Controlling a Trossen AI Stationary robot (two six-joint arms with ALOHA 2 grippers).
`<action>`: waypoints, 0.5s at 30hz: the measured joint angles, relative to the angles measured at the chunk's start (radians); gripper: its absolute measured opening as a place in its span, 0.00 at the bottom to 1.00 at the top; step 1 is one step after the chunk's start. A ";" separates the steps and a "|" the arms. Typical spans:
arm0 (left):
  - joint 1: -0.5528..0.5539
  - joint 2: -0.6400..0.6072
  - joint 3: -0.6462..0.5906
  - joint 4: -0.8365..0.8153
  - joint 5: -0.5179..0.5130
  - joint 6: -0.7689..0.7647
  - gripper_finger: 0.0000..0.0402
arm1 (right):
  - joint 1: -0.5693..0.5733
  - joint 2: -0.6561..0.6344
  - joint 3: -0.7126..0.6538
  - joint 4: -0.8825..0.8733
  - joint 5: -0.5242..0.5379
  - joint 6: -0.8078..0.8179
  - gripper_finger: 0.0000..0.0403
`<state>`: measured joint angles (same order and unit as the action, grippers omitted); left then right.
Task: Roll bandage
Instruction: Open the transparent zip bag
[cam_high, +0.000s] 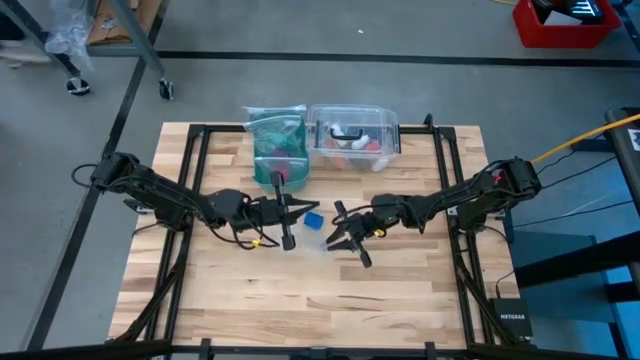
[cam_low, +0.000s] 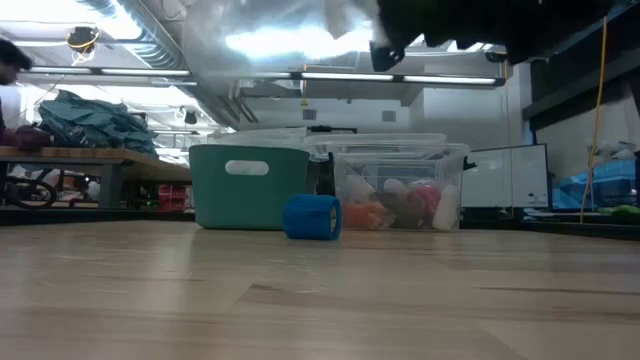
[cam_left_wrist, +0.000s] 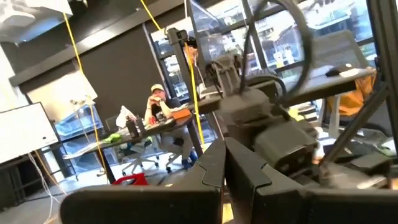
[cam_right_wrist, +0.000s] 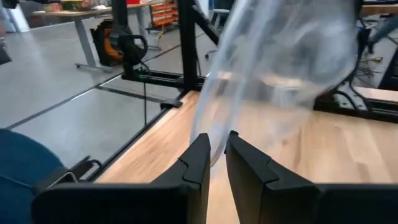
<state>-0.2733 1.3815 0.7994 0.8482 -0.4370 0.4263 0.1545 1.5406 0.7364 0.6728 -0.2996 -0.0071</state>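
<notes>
Bandage (cam_high: 313, 217): small bright blue soft roll, standing on the pale wood-plank counter (cam_high: 400, 290) near centre, between the two claws. Low view shows it as a short cylinder (cam_low: 311, 216) on its side, flat round end facing right, resting on the wood in front of the bin and box.

Left claw (cam_high: 288, 212): just left of the bandage, raised off the counter. In the left wrist view its dark angular fingers (cam_left_wrist: 205, 171) are pressed together with only a thin seam between them, nothing held. That view looks off into the room: a seated person (cam_left_wrist: 158, 106) at a desk, far off.

Right claw (cam_high: 345, 238): just right and near of the bandage. In the right wrist view the fingers (cam_right_wrist: 198, 163) are nearly together, not yet closed on a thin clear crinkly plastic bag (cam_right_wrist: 280, 68), which billows up away from the claw. High view barely shows the bag, only a faint pale patch by the claw.

Far side of counter: a teal hard plastic bin (cam_high: 278, 150) with a handle slot, a clear bag over it; to its right, touching, a clear lidded plastic box (cam_high: 355, 135) with white and pink-red items inside. Low view shows the bin's handle cutout (cam_low: 246, 168) and the box contents (cam_low: 400, 205) through the wall. A black metal frame (cam_high: 195, 180) runs around the counter.
</notes>
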 joint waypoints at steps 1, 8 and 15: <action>-0.003 0.000 0.000 0.000 0.001 0.000 0.00 | 0.001 -0.001 0.000 0.006 0.000 0.000 0.14; -0.018 -0.001 0.000 -0.013 0.015 0.002 0.00 | -0.002 -0.003 0.002 -0.006 0.011 -0.006 0.03; -0.021 -0.006 -0.001 -0.017 0.019 0.001 0.00 | -0.003 -0.003 0.002 -0.065 0.031 -0.075 0.01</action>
<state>-0.2947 1.3754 0.7986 0.8310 -0.4183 0.4277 0.1513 1.5375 0.7387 0.6076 -0.2683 -0.0817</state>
